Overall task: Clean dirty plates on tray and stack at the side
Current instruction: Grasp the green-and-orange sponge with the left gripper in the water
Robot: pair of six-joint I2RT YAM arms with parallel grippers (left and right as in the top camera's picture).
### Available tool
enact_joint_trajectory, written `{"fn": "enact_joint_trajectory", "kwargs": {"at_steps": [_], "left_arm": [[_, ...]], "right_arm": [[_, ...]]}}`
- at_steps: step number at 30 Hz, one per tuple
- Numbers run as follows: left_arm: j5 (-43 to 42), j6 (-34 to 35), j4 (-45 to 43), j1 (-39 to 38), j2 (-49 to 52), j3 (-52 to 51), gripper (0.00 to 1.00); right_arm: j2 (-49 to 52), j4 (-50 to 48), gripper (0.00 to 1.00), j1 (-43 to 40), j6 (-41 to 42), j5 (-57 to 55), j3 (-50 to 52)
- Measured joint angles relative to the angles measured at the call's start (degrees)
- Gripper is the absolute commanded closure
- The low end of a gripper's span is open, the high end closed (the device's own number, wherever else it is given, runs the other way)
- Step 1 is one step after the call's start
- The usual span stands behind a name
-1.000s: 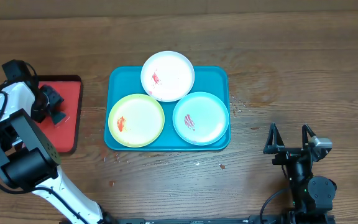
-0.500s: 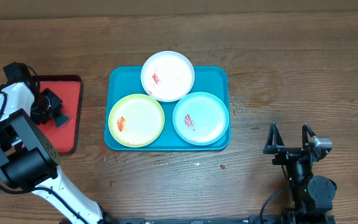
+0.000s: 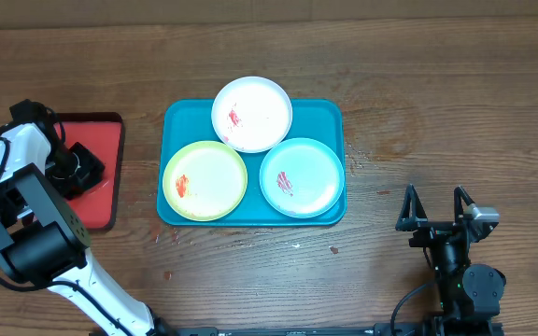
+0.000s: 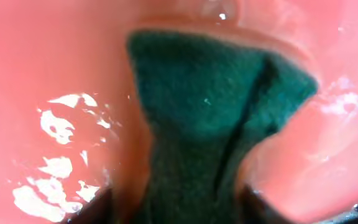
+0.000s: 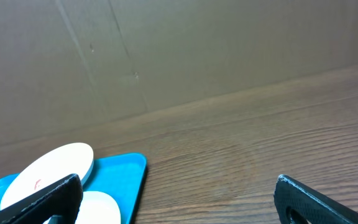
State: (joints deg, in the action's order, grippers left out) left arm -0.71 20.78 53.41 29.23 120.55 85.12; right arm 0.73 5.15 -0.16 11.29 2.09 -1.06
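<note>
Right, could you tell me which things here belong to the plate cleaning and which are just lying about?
Job: white plate, green plate and blue plate, all smeared red, on the teal tray; sponge on the red tray, pinched by the left gripper.
Lying about: crumbs on the table; right gripper, open and empty.

Left white-and-black arm [image 3: 21, 201] is folded up on the robot's left side, wrist pitched down. Its black two-finger left gripper [image 3: 80, 169] sits low, jaws pinching a dark green sponge [image 4: 204, 112] at its waist. Right black arm [image 3: 460, 280] is tucked near its base. Right gripper [image 3: 432, 198] is level, pointing forward, jaws spread wide.
</note>
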Motion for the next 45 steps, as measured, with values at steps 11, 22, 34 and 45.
{"fn": "enact_joint_trajectory", "kwargs": {"at_steps": [11, 22, 34, 45], "left_arm": [[-0.83, -0.26, -1.31, 0.00, 0.00, 0.00, 0.00], [0.94, -0.15, -10.47, -0.35, 0.02, 0.20, 0.10], [5.99, -0.90, -11.89, -0.35, 0.02, 0.20, 0.85], [5.05, -1.25, -4.48, -0.35, 0.02, 0.22, 0.12]], "right_arm": [[0.00, -0.02, 0.00, -0.02, -0.02, 0.00, 0.00], [0.00, 0.00, 0.00, 0.00, -0.02, 0.00, 0.00], [0.00, 0.00, 0.00, -0.02, -0.02, -0.02, 0.00], [0.00, -0.04, 0.00, -0.02, 0.00, 0.00, 0.00]]}}
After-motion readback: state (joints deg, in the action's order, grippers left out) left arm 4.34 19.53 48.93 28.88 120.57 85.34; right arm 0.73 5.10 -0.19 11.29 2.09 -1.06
